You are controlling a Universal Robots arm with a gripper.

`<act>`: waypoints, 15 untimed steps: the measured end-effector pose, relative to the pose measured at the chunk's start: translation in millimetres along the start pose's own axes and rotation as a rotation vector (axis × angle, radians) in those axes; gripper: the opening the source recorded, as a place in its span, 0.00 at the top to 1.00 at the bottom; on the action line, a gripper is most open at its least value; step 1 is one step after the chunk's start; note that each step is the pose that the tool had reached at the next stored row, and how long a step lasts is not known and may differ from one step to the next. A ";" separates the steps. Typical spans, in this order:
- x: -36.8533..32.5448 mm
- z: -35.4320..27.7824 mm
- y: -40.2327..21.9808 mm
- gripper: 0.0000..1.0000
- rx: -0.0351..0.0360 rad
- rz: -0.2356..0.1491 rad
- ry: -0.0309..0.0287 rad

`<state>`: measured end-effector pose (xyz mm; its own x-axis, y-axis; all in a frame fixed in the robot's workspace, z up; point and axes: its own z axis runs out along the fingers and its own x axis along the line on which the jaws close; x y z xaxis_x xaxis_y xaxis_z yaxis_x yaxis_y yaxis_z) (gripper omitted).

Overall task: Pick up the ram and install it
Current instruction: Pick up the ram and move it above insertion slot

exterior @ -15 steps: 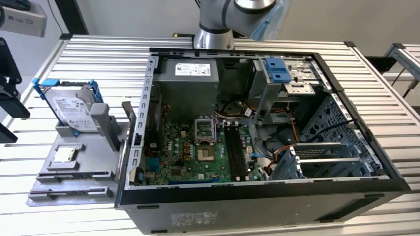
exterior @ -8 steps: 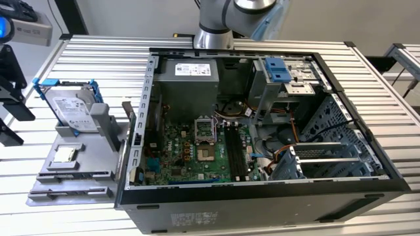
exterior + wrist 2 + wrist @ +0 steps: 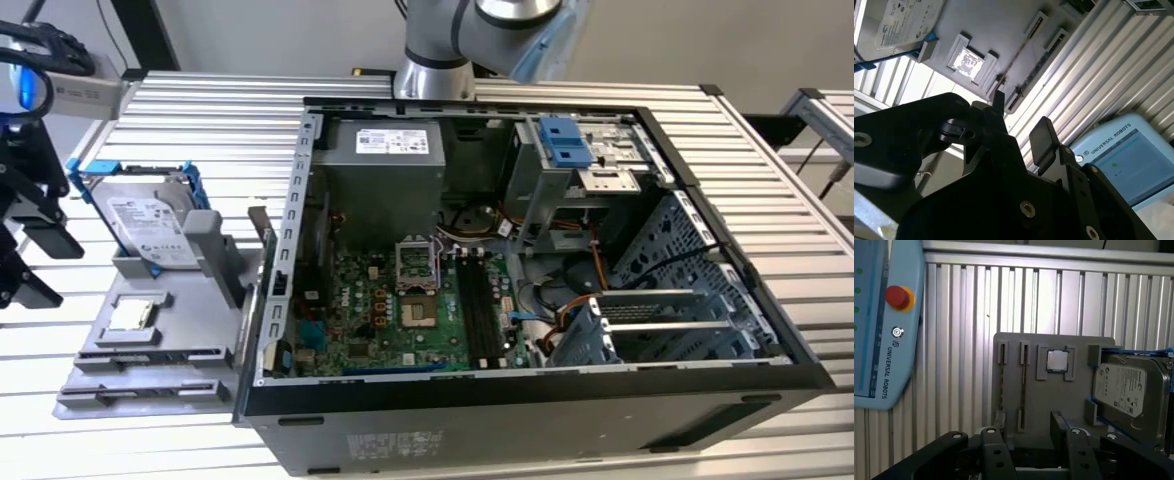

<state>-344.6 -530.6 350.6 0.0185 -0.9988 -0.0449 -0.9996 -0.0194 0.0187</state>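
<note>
Gripper fingers stood apart, holding nothing. Just beyond them what seemed the ram stood edge-on in a grey tray slot, hard drive alongside. Farther off, the exterior view added the open computer case.

A ribbed metal table is spreading across the exterior view, and bright light is glaring off its slats at that view's left. A plain pale wall is standing behind, and a second slatted bench is sitting at the right.
</note>
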 end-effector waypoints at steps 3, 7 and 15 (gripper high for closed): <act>0.1 3.8 -0.6 0.00 -0.0001 0.003 0.0029; 0.4 7.1 -1.3 0.00 -0.0038 0.006 0.0094; 1.1 21.9 -2.2 0.00 -0.0069 0.009 0.0175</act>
<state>-342.8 -530.7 328.7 0.0100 -0.9996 -0.0272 -0.9996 -0.0107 0.0259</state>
